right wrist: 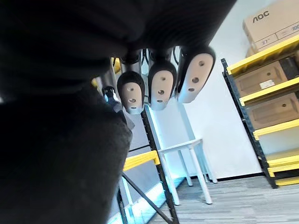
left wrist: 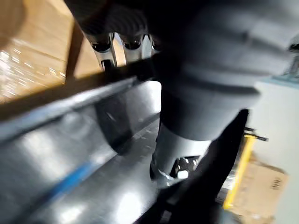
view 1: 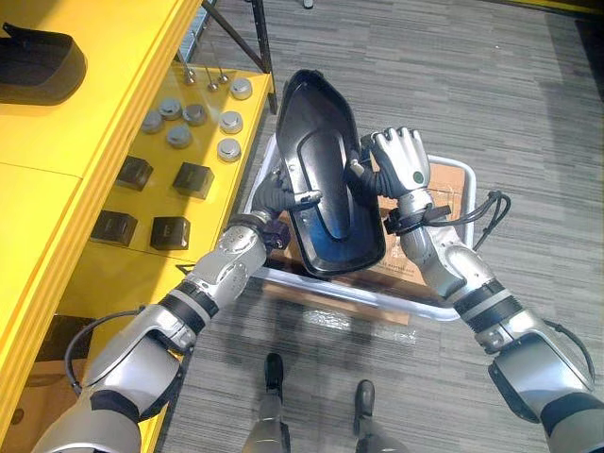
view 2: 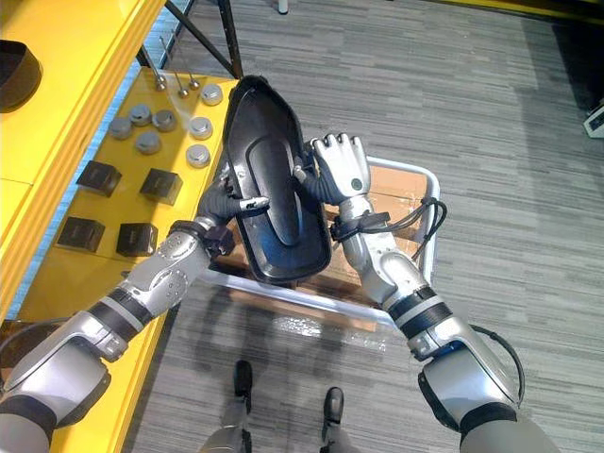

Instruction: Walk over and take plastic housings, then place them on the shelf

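Housing [view 1: 326, 189]: black plastic, glossy, smooth.
Shelf [view 1: 85, 123]: yellow, smooth painted finish.
7 discs [view 1: 179, 135]: dull grey metal.
4 blocks [view 1: 192, 178]: matt black.
Crate [view 1: 451, 163]: pale plastic, lined with brown cardboard [view 1: 444, 186].
Floor [view 1: 425, 75]: grey ribbed carpet.

A: Head pair?
B: High, looking down; both share black housing [view 1: 326, 179], yellow shelf [view 1: 94, 113] at left.
A: Wrists?
B: Very near: left's against the housing, right's faces far racks [right wrist: 275, 93].

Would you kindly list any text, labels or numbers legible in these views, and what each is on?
On the top cardboard box: brand print and small figures, not quoted here.
On the lower boxes: labels too small to read.
On the plastic housing: no print seen.
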Controlling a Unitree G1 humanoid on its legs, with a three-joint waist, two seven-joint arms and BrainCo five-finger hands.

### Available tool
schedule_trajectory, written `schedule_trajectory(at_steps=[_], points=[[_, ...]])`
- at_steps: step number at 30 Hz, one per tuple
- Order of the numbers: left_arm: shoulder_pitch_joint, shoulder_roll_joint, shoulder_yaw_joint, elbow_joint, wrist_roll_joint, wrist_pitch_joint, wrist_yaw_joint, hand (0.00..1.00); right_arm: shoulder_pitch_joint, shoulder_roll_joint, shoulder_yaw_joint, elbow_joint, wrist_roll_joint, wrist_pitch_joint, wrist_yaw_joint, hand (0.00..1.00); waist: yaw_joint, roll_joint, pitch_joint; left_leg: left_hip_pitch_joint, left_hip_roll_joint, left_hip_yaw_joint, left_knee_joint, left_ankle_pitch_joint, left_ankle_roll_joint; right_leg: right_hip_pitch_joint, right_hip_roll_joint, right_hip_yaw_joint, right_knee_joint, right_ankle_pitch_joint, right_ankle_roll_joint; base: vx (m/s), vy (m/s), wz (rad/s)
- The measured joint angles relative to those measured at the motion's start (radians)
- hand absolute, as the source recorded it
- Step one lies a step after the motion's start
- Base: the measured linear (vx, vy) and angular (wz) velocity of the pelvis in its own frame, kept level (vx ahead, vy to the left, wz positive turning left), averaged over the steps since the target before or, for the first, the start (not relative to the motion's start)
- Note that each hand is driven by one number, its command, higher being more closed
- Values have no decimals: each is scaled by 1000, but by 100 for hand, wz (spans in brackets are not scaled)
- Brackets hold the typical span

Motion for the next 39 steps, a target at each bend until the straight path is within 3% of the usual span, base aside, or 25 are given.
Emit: schedule_trajectory(at_steps=[4, 7, 12, 20, 21, 22, 26, 29, 31, 34, 36, 39], points=[[64, -11, 22, -17, -41, 1, -5, 100, 30, 2, 33, -48, -2, 0, -4, 100, -10, -2, -2, 16, 1, 1, 0, 0, 0, 25, 2, 0, -15, 3, -1, -3, 38, 1], [176, -55, 106, -72, -55, -4, -5, 100, 112, 7, 56, -157, -1, -5, 6, 100, -11, -11, -9, 40, 3, 2, 0, -4, -4, 50, 5, 1, -22, 3, -1, 3, 36, -1], [366, -139, 215, -160, -96, -42, -4, 100, 238, 112, 84, -318, -3, -60, -2, 100, -10, -22, -63, 54, 5, -3, -1, -16, -17, 77, 9, -5, -42, 0, -3, 8, 23, 4], [677, -236, 381, -359, -136, -139, 2, 100, 418, 179, 110, -359, -41, -126, -16, 100, 33, -24, -216, 92, -5, -71, -1, -28, -22, 151, 11, -81, -32, -50, -7, 49, 22, 25], [688, -247, 394, -372, -136, -145, 3, 100, 422, 178, 110, -365, -41, -132, -16, 0, 38, -23, -219, 94, -6, -80, -1, -28, -22, 154, 10, -89, -22, -57, -7, 7, 35, 52], [707, -269, 415, -391, -132, -158, 5, 100, 430, 179, 109, -378, -42, -139, -18, 0, 41, -20, -234, 85, -5, -71, -1, -42, -26, 155, 4, -118, -5, -72, -8, -8, 40, 63], [758, -342, 516, -467, -118, -180, 41, 100, 443, 202, 86, -389, -44, -143, -32, 0, 43, -16, -260, 33, 76, 318, 118, -80, 37, 184, -26, -240, 21, -101, 13, 52, 57, 90], [812, -366, 590, -584, 37, -203, 131, 100, 510, 296, 45, -391, -35, -151, -33, 0, 77, -29, -279, 36, 39, 340, 130, -75, 60, 191, -77, -265, 68, -143, 44, 110, 114, 46], [838, -387, 633, -648, 125, -203, 177, 100, 548, 368, 25, -397, -10, -160, -31, 0, 78, -30, -286, 49, -2, 320, 110, -72, 70, 217, -106, -301, 68, -151, 58, 129, 98, 52], [871, -445, 703, -776, 374, -198, 264, 100, 614, 425, -31, -387, 97, -170, -18, 0, 82, -45, -314, 91, -61, 295, 55, -61, 84, 258, -143, -341, 68, -155, 64, 106, 64, 45], [882, -446, 734, -827, 539, -176, 296, 100, 648, 443, -40, -387, 153, -194, 2, 0, 86, -54, -336, 100, -82, 290, 32, -59, 87, 263, -158, -354, 68, -155, 65, 88, 34, 19], [882, -479, 769, -864, 891, -102, 382, 100, 721, 493, -111, -393, 334, -235, 45, 0, 89, -56, -341, 152, -115, 263, -5, -70, 92, 290, -196, -389, 142, -155, 64, 78, 50, 26]])
